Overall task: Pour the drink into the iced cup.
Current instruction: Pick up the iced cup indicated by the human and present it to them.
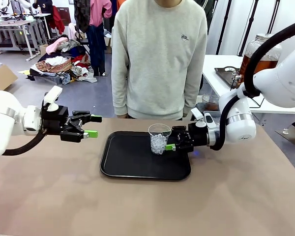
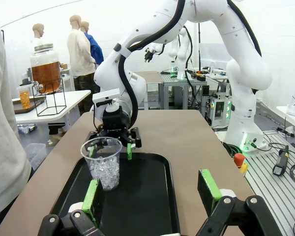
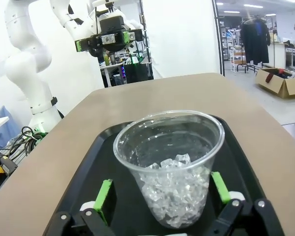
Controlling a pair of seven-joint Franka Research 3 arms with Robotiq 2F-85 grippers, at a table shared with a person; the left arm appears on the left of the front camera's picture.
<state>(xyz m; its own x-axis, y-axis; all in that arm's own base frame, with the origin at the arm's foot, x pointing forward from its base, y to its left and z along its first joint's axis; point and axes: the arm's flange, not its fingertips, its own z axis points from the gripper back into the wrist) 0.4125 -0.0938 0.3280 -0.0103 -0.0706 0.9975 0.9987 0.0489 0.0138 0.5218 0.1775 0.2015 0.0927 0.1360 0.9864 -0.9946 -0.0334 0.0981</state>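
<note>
Clear plastic, thin-walled and about two-thirds full of ice, the cup [image 1: 159, 137] stands upright at the one o'clock corner of a black tray [image 1: 130, 164] in the middle of the brown table [image 1: 236, 201]. The right claw [image 1: 168, 145] reaches in from the cup's three o'clock, released, with a green pad on either side of the cup's lower half. The right wrist view shows a gap at one pad, while the other looks very near the wall; nothing is gripped yet. The left claw [image 1: 93, 126] hangs above the table at the tray's ten o'clock, also released and empty.

No liquid is in the cup. The drink [image 2: 45, 78] sits amber-brown in a big glass jar [image 2: 44, 51] on a white side table [image 2: 64, 101], well apart from the tray, at roughly two o'clock from the cup in the front view. A person [image 1: 160, 59] stands at twelve o'clock, just beyond the table's far edge.

The likely trouble is the grasp itself. Soft plastic could buckle under a hard squeeze and push ice out. If one pad lands first, the cup may skate across the tray or tip. A low grip could also let it lean during a carry towards the jar, and poor aim under the small tap would spill.
</note>
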